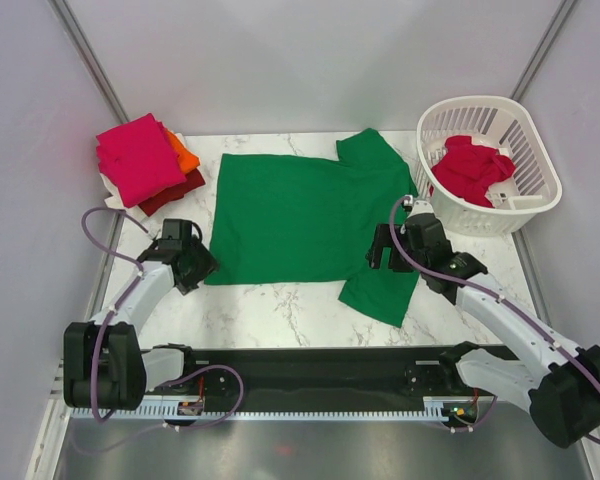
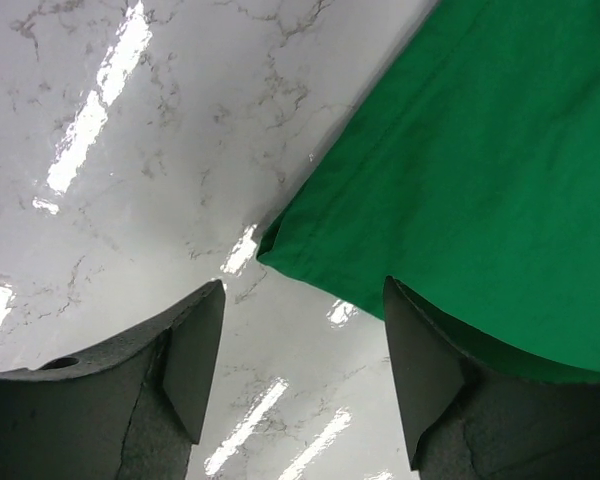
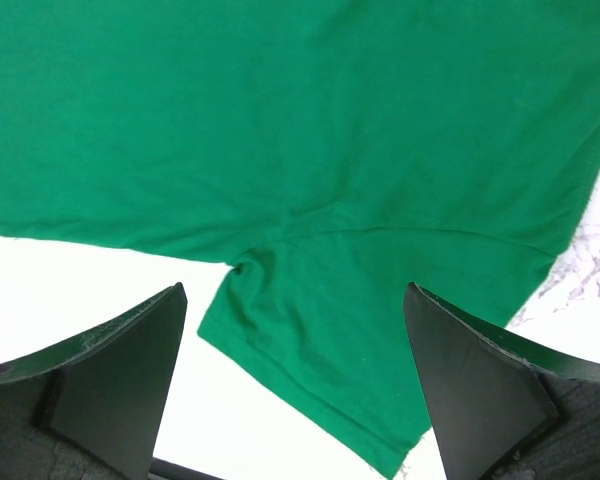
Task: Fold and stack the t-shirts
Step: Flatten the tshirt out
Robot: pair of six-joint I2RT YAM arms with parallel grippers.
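Black fingers of the left hand fill the bottom of its wrist view, spread wide with nothing between them. Just ahead of them lies a hem corner of the green t-shirt, on the white marbled surface. The right hand is likewise spread and holds nothing. It hangs over the spot where the near sleeve meets the body of the shirt. It does not touch the cloth; whether the left hand does cannot be told.

From above, the green t-shirt lies spread flat in the middle of the surface, hem to the left and both sleeves out to the right, the left hand at its near left corner and the right hand at its near sleeve. At the far left corner sits a pile: a magenta-pink shirt on top, an orange shirt and a dark red shirt showing beneath it. At the far right stands a white slatted laundry basket with a crumpled red shirt inside.
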